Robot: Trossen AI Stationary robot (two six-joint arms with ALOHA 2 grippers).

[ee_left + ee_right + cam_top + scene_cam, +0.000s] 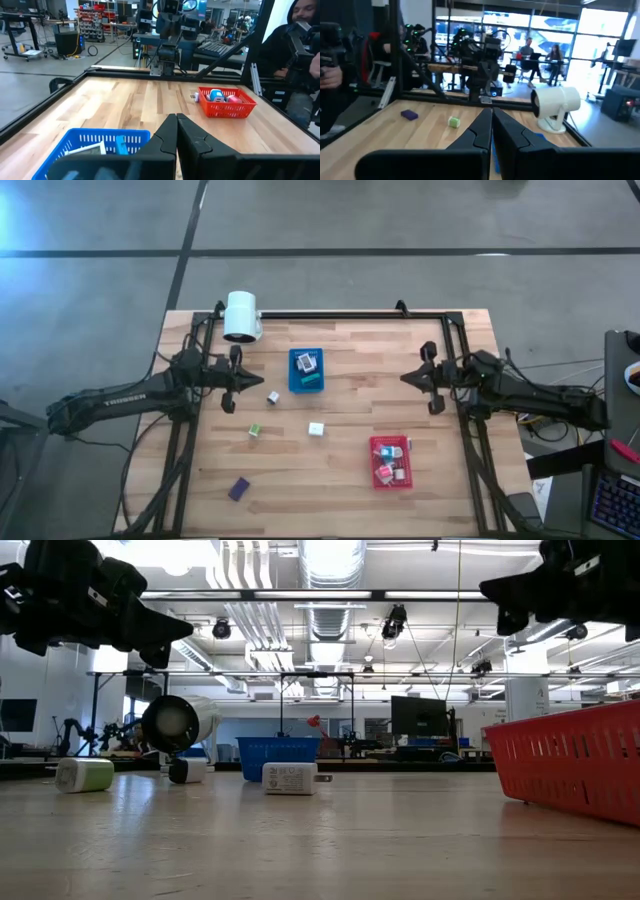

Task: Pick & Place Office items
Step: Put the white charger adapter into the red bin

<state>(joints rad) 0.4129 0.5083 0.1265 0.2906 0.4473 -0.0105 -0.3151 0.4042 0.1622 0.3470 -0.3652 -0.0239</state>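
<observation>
- The left gripper (229,390) hangs above the desk (340,480) on its left side, jaws pressed together and holding nothing; in its wrist view the two fingers (165,140) meet edge to edge.
- The right gripper (432,385) hangs above the right side of the desk, jaws also together and empty, fingers (480,132) touching in its own wrist view.
- Both grippers show in the low view at the upper corners, clear of the desk top.
- The blue tray (306,371) sits at the middle of the far half of the desk and holds a few office items, white and blue among them.
- The red tray (391,461) sits nearer the front, right of centre, with white, teal and pink-red pieces inside.
- Loose on the desk between the trays and the left arm: a small white-and-dark block (272,397) just beside the left gripper, a green piece (255,430), a white block (316,429) and, near the front left, a purple piece (238,488).
- A white camera (241,316) stands at the far left edge of the desk.
- A person (295,55) sits beyond the desk in the left wrist view.
</observation>
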